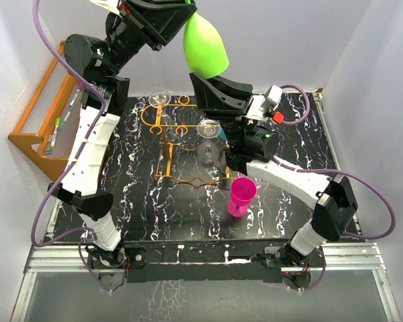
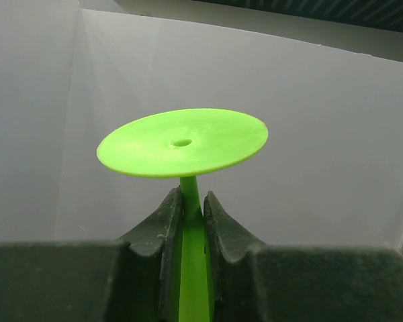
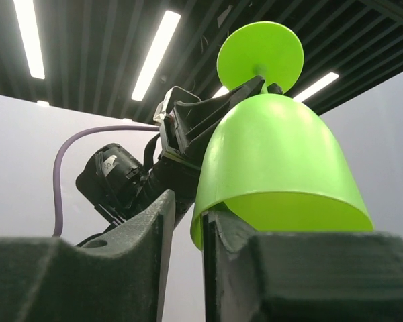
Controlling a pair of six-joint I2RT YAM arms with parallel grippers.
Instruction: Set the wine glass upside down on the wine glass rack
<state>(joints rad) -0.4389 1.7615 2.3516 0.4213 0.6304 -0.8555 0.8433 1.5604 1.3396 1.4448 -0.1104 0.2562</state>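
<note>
"Left gripper point(image 2: 192, 213): what has it got?"

"Its two fingers are closed on the thin stem of the green wine glass point(image 1: 205, 45), just under the foot. The glass is already upside down, foot up and bowl mouth down, held high in the air at 12 o'clock of the table point(image 1: 302, 201)."

"And the rack point(image 1: 168, 144)?"

"Well below the glass, near the table's middle. Two clear glasses point(image 1: 208, 129) hang in it already, one at its 11 o'clock corner and one at its 2 o'clock side."

"How do you expect the green one to handle?"

"It looks like moulded plastic, so probably light, stiff and not brittle, but smooth enough to twist in the pads. The stem is the sensible hold. I would take it low, close to the bowl, so the flat foot stays free to slide along a rail slot."

"Right gripper point(image 3: 187, 255)?"

"Raised at the bowl's rim, at 5 o'clock of the glass. The rim edge sits in the gap between its fingers. Whether they pinch it, I cannot tell."

"Anything further right?"

"A pink glass point(image 1: 242, 194) stands on the table at 5 o'clock of the rack."
</note>
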